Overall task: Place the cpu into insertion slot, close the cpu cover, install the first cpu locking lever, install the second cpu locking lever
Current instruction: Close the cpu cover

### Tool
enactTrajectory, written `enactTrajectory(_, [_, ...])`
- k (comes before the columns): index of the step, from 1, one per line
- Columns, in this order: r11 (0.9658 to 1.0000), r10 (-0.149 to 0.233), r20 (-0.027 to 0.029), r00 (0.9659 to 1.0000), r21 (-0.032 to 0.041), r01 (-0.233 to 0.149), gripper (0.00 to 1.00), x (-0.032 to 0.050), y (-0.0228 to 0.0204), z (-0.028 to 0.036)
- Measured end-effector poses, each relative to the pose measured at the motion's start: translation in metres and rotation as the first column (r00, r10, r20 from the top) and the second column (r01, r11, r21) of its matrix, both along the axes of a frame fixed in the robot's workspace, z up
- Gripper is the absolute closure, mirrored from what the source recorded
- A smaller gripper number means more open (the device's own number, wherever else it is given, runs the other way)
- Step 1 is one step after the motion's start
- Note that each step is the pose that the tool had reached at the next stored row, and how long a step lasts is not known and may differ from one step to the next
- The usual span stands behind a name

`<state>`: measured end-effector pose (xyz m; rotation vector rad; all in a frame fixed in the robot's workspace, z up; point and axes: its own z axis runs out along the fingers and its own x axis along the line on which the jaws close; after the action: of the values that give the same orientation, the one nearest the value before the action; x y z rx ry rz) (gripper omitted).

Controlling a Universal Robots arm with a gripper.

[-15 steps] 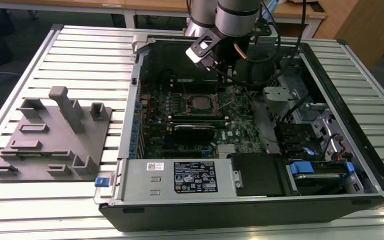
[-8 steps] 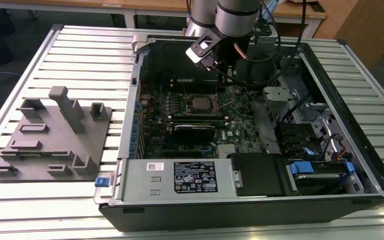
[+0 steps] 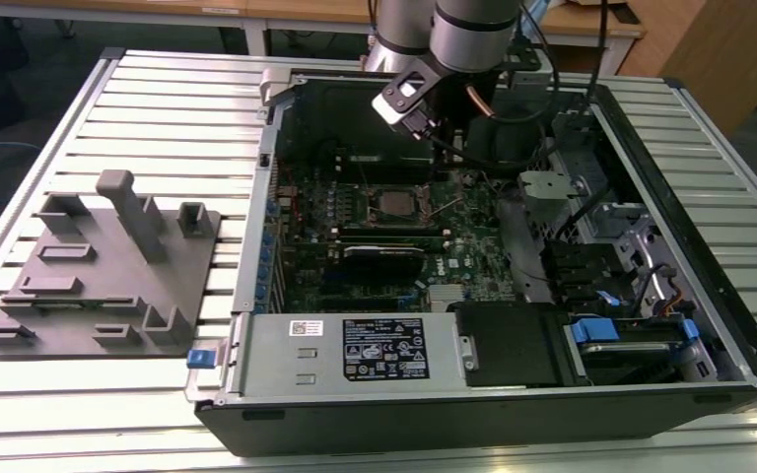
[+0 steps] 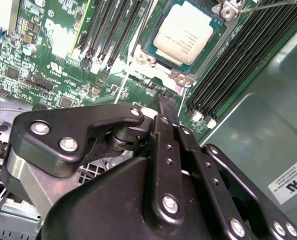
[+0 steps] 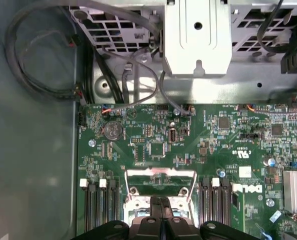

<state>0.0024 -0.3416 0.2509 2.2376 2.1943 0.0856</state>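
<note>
The cpu [image 4: 186,31], a dull silver square, lies seated in the insertion slot [image 3: 396,204] on the green motherboard. The silvery cpu cover [image 4: 181,77] stands open beside it. The cover's edge [image 5: 161,175] also shows in the first wrist view. A thin wire locking lever [image 4: 268,5] stands free beside the socket, and thin levers [image 3: 451,207] angle up next to it in the exterior view. My gripper [image 4: 166,102] hovers over the board just beside the socket, fingers pressed together and holding nothing. Its tips [image 5: 161,201] sit at the cover's edge. It hangs over the case's far side [image 3: 432,128].
Black memory slots [image 4: 238,50] flank the socket. A metal bracket [image 5: 198,37] and looping cables [image 5: 38,50] lie beyond the board. A finned heatsink [image 5: 294,190] sits nearby. On the exterior view's left stands a grey fixture plate [image 3: 96,276]; the power supply [image 3: 352,350] fills the case's near side.
</note>
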Motion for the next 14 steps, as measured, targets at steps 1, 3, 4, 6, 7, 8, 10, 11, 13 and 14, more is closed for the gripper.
enactTrajectory(1, [1.0,0.0,0.0,1.0,0.0,0.0,0.89,0.0012,0.0,0.0])
enactTrajectory(3, [1.0,0.0,0.0,1.0,-0.0001,0.0,0.89,0.0042,0.0,0.0])
enactTrajectory(4, [1.0,0.0,0.0,1.0,-0.0001,0.0,0.89,0.0058,0.0,0.0])
enactTrajectory(6, [1.0,0.0,0.0,1.0,-0.0001,0.0,0.89,0.0082,0.0,0.0])
enactTrajectory(7, [1.0,0.0,0.0,1.0,0.0,0.0,0.89,0.0082,0.0,0.0])
enactTrajectory(8, [1.0,0.0,0.0,1.0,0.0001,0.0,0.89,0.0082,0.0,0.0])
enactTrajectory(10, [1.0,0.0,-0.0001,1.0,-0.0002,0.0,0.89,0.0083,0.0,0.0006])
enactTrajectory(11, [1.0,0.0,-0.0001,1.0,-0.0001,0.0,0.89,0.0083,0.0,0.0014])
enactTrajectory(13, [1.0,0.0,-0.0001,1.0,0.0,0.0,0.89,0.0083,0.0,0.0037])
enactTrajectory(14, [1.0,0.0,-0.0002,1.0,0.0,0.0,0.89,0.0083,0.0,0.0046])
